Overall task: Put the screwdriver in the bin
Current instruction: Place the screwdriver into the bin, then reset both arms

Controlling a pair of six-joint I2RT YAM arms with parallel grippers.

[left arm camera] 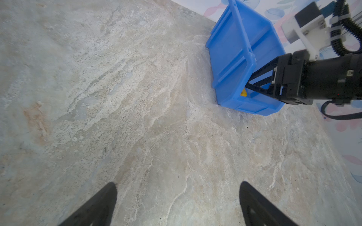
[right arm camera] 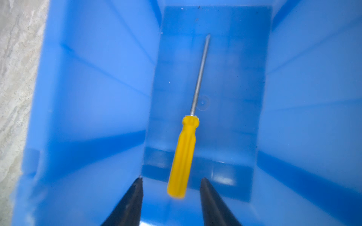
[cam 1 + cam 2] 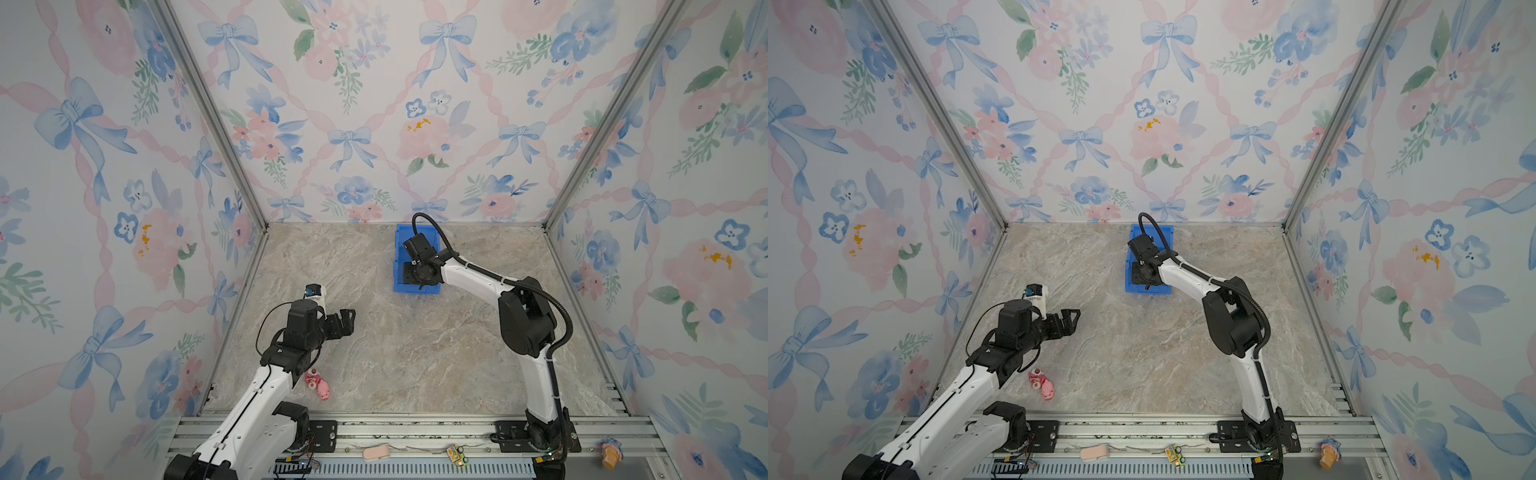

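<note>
The yellow screwdriver (image 2: 183,156) sits inside the blue bin (image 2: 98,97) at the bench's (image 3: 415,353) twelve o'clock. The right hand (image 2: 172,179) hangs spread over it, gripping nothing; the left hand (image 1: 178,183) is spread, idle. The job looks done.

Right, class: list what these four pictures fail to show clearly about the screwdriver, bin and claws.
- Screwdriver: hidden in both top views by the right arm over the bin.
- Its handle end: blurred in the right wrist view; resting or mid-air, cannot tell.
- Left claw: the left wrist picture's edge cuts off all but its tips.
- Trinkets on the front rail: too small in the top views.
</note>
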